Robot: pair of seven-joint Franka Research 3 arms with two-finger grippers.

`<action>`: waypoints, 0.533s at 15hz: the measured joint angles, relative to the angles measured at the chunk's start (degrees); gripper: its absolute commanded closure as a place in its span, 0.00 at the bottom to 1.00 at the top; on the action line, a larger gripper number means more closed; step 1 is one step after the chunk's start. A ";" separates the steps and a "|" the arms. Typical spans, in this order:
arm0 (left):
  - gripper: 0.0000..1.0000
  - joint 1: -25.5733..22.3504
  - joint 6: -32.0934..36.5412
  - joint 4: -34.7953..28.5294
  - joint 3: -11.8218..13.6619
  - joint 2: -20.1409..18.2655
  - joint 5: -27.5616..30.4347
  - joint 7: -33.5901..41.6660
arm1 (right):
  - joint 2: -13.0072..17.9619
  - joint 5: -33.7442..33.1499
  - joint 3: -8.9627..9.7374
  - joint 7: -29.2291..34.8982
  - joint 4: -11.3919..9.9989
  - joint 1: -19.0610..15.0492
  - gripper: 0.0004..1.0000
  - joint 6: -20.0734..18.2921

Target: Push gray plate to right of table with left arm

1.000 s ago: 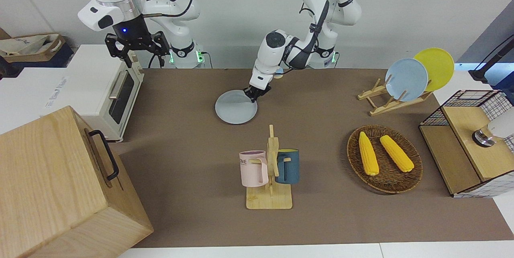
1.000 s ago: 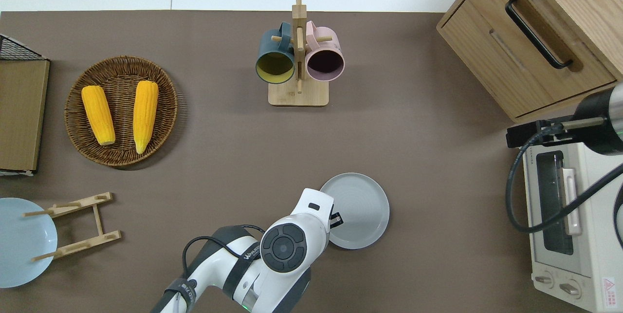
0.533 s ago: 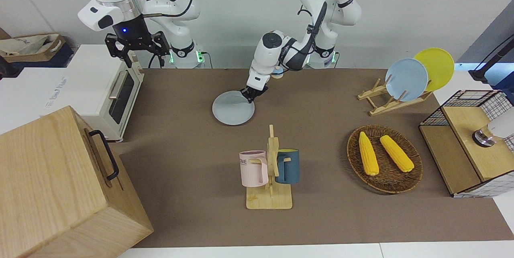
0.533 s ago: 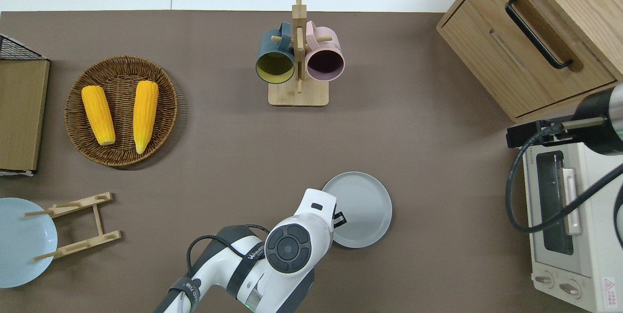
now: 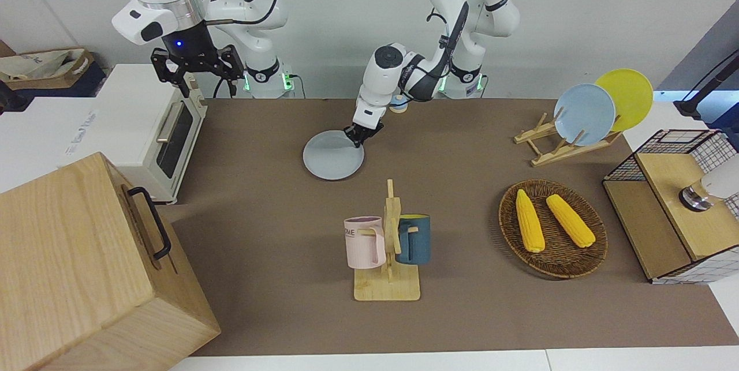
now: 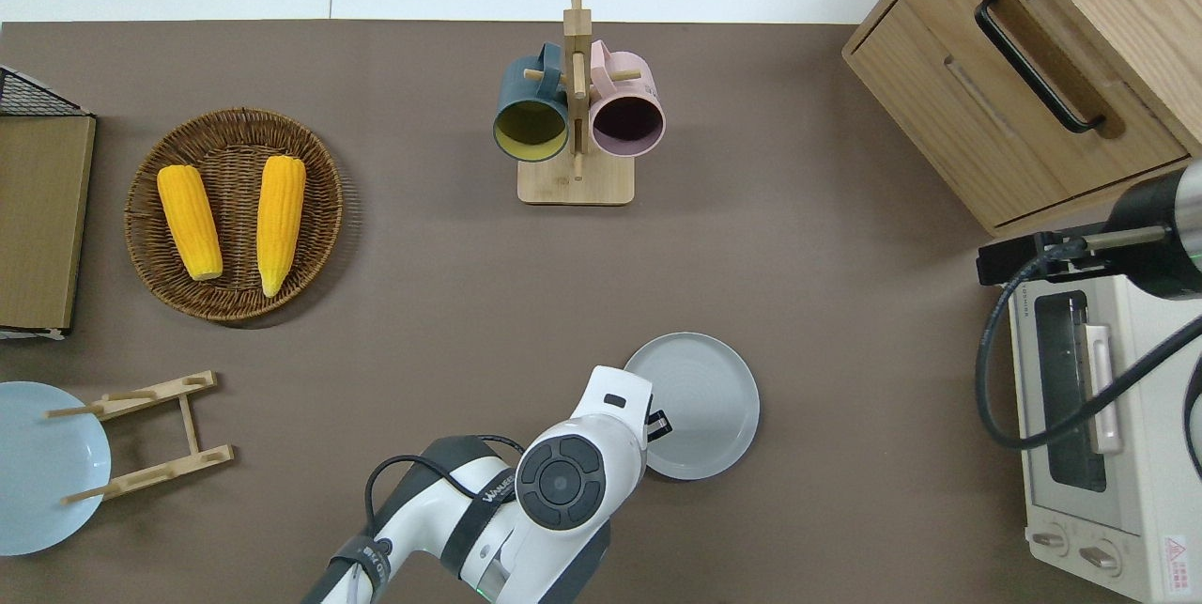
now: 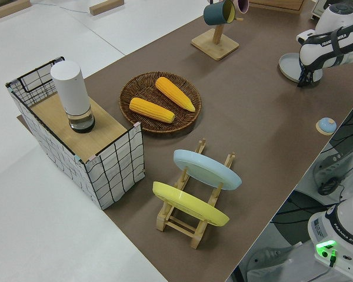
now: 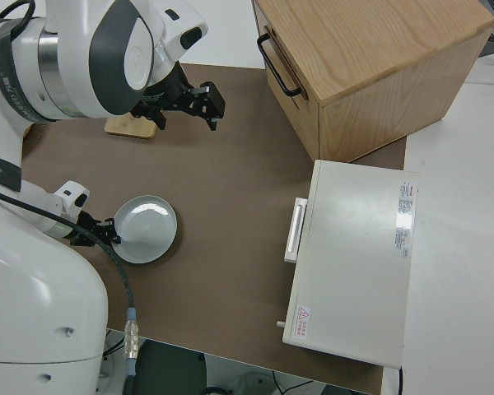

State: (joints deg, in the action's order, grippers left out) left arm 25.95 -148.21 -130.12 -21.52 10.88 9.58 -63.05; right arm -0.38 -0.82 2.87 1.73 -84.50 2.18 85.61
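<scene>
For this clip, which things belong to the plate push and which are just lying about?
In the job:
gray plate
left gripper, at the plate's rim
table

Lying about:
mug rack with two mugs
corn basket
plate rack with blue and yellow plates
toaster oven
wooden cabinet
right arm, parked

The left arm (image 7: 335, 47) reads "FRANKA EMIKA" on its white link (its base (image 7: 341, 235) too); the pink mug (image 5: 365, 242) shows "OME", hung beside the blue mug (image 5: 413, 238).
</scene>
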 measured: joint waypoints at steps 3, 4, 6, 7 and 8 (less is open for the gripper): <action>0.02 0.01 -0.17 0.35 0.00 0.28 -1.68 -0.08 | 0.00 0.00 0.00 0.00 0.00 0.00 0.02 0.00; 0.01 0.01 -0.16 0.35 0.03 0.35 -1.96 -0.10 | 0.00 0.00 0.00 0.00 0.00 0.00 0.02 0.00; 0.01 0.01 -0.16 0.35 0.13 0.60 -2.13 -0.14 | 0.00 0.00 0.00 0.00 0.00 0.00 0.02 0.00; 0.01 0.01 -0.16 0.35 0.14 0.65 -2.14 -0.15 | 0.00 0.00 0.00 0.00 0.00 0.00 0.02 0.00; 0.01 0.01 -0.16 0.35 0.16 0.72 -2.15 -0.16 | 0.00 0.00 0.00 0.00 0.00 0.00 0.02 0.00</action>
State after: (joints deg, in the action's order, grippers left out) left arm 25.97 -148.37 -129.77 -21.36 11.61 7.43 -63.21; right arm -0.38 -0.82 2.87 1.73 -84.50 2.18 85.61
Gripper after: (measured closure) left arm 0.013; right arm 0.013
